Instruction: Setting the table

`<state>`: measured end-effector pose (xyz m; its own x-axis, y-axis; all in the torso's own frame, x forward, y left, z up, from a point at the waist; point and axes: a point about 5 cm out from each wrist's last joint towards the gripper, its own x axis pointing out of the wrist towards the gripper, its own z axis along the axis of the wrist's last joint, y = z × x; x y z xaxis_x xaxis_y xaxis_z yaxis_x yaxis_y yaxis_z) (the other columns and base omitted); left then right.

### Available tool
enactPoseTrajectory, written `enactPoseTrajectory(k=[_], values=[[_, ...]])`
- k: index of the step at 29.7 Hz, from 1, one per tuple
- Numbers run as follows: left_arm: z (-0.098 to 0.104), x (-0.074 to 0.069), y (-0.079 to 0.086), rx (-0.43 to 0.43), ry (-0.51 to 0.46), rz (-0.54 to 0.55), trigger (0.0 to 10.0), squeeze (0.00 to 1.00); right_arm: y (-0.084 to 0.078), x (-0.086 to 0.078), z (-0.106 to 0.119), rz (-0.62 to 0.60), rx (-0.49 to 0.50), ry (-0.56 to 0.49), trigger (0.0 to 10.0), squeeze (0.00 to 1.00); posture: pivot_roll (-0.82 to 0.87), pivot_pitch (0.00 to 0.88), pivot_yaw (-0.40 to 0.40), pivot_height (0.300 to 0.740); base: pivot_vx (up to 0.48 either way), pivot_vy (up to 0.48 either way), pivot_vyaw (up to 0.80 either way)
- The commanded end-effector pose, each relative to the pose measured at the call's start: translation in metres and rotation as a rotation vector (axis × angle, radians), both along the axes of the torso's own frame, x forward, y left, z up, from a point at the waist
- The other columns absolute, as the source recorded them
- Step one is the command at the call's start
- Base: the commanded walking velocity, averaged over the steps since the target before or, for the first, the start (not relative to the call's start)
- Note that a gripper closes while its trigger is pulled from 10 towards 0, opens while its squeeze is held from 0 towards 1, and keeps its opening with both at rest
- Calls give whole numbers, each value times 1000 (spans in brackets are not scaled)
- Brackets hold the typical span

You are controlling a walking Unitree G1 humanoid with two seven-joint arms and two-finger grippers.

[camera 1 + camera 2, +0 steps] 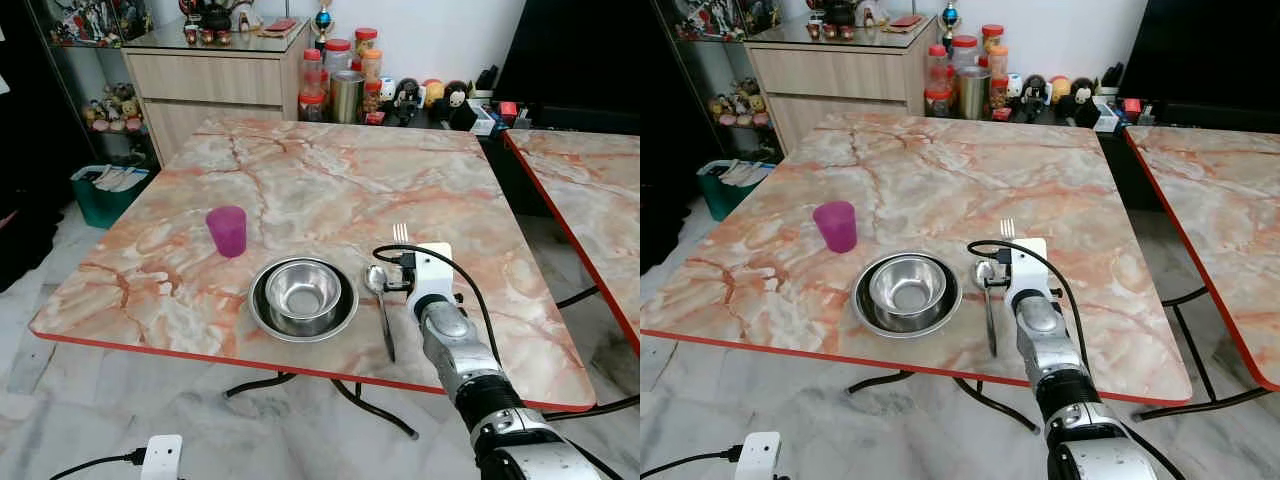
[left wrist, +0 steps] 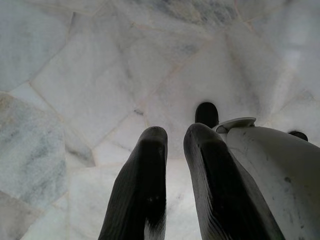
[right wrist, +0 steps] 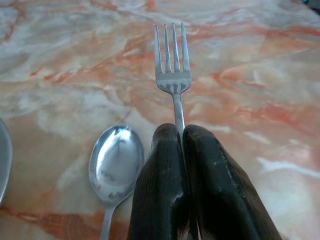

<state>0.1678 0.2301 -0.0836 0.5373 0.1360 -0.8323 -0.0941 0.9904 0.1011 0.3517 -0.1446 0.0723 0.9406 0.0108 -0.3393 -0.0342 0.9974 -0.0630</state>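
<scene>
My right gripper [image 3: 181,132] is shut on a silver fork [image 3: 173,75], whose tines [image 1: 400,233] stick out beyond the wrist camera over the marble table [image 1: 330,180]. Just left of the fork a spoon [image 1: 379,300] lies on the table, bowl end away from me. A steel bowl [image 1: 302,290] sits inside a steel plate [image 1: 267,312] left of the spoon. A purple cup [image 1: 227,231] stands further left. My left gripper [image 2: 172,137] hangs over the pale floor, its fingers [image 2: 145,190] close together with a narrow gap.
A second marble table [image 1: 590,190] stands to the right. Jars and a steel canister [image 1: 347,95] crowd a low shelf behind the table, beside a wooden cabinet [image 1: 210,85]. A teal bin [image 1: 105,190] sits at the left. A white part of my left gripper hangs over the floor.
</scene>
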Motion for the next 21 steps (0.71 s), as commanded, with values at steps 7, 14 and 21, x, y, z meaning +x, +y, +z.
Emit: enactPoseTrajectory(k=[7,14,21], values=[[-2,-5,2,2,20,-3,10000,0,-11,-8,0,-45,-21,-2,10000,0,77,0,-9,740,0,0,0],[-2,-7,3,1,28,-15,10000,0,-18,-20,-5,-62,-29,9,10000,0,55,0,2,740,0,0,0],[-2,-7,3,6,27,-31,10000,0,-10,-28,-15,-9,-20,56,10000,0,58,0,4,740,0,0,0]])
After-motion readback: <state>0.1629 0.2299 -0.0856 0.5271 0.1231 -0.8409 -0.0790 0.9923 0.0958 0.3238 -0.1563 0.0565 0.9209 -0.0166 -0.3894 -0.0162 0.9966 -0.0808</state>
